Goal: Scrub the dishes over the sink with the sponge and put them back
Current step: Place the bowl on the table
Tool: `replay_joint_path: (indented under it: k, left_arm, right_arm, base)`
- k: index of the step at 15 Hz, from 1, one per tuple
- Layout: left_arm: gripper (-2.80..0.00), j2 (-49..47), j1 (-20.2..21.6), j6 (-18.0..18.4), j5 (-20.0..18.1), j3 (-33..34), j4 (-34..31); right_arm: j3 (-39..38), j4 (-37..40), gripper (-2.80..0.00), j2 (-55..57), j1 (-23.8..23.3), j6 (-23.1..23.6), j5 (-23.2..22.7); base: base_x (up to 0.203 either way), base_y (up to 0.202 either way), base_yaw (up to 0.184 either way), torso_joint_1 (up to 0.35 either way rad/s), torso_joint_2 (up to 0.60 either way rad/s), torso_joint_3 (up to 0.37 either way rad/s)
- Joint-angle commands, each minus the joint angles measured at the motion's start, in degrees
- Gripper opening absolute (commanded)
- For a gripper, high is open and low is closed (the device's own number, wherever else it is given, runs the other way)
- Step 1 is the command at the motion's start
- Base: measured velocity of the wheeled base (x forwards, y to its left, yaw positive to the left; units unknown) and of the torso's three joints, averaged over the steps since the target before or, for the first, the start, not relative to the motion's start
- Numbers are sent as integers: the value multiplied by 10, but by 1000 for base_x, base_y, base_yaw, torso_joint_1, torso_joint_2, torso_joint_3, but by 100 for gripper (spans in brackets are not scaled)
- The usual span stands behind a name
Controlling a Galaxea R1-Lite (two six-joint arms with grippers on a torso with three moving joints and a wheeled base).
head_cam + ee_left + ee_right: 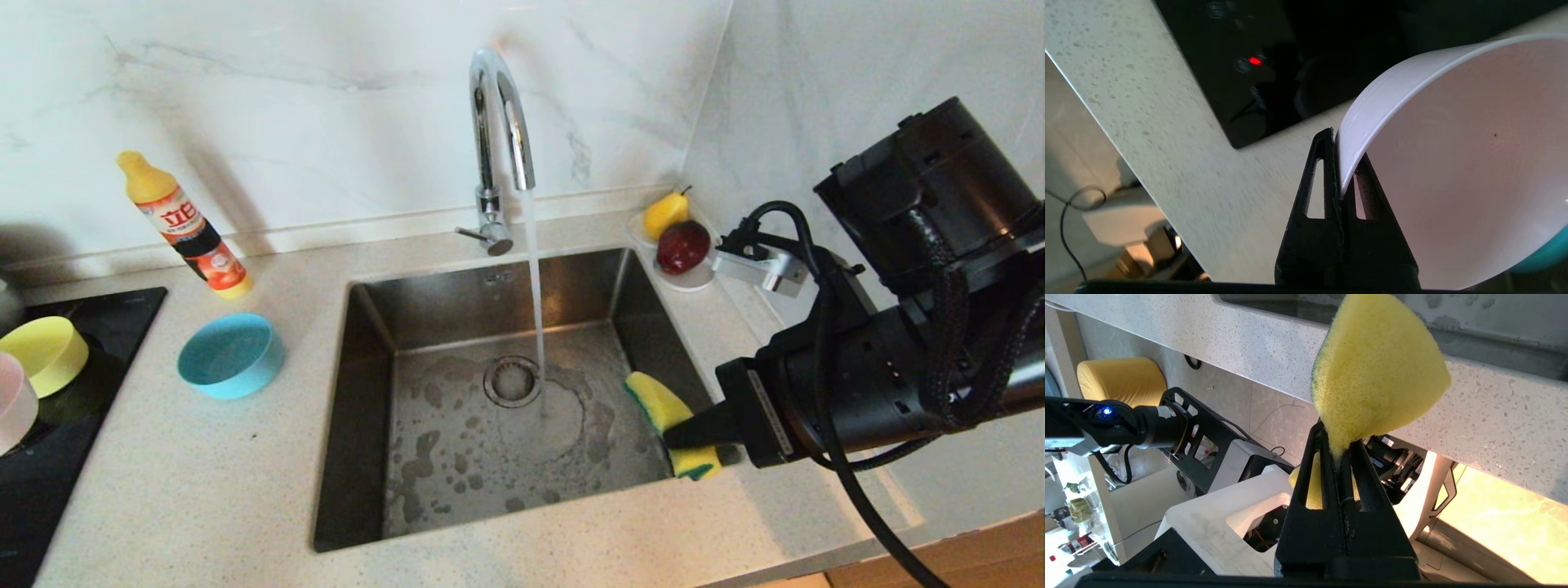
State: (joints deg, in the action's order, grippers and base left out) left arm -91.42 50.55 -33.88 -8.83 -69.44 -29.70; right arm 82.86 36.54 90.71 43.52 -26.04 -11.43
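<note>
I've got the left gripper [1341,163] fingers clamped on the pink bowl [1453,163] rim; right gripper [1340,451] pinching the sponge [665,408] over the sink [367,408]; scrubbing still ahead, I reckon.

A kitchen; sink [498,408], tap [500,122], hob [49,457], marble wall [286,98].

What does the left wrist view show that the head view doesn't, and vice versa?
Only the left wrist view: the left hand, shut on the rim of the pale pink bowl, over the speckled counter, and the black cooktop's red indicator light.

Only the head view: the sink with the tap running, the right hand holding the sponge at the sink's right side, the yellow bowl, the detergent bottle, the fruit saucer.

Both: pink bowl, light blue bowl, cooktop, counter.
</note>
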Motion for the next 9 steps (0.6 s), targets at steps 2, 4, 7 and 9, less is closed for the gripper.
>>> replay_joint_path:
  k: [2, 4, 7, 9]
  left_arm:
    - [-280, -91, 49, -1, -7, 17, 28]
    - [-280, -113, 64, 0, -9, 20, 31]
    - [-280, -147, 68, 0, -13, 28, 45]
    - [-280, -163, 71, 1, -13, 34, 48]
  right_arm:
    - [0, 1, -280, -4, -1, -1, 0]
    - [1, 1, -280, -4, -2, -1, 0]
    - [0, 1, -280, -4, -5, -1, -1]
    - [-1, 1, -280, -3, -6, -1, -2]
  base:
    - [0, 0, 0, 0, 0, 0]
    - [0, 0, 0, 0, 0, 0]
    - [0, 0, 0, 0, 0, 0]
    - [0, 0, 0, 0, 0, 0]
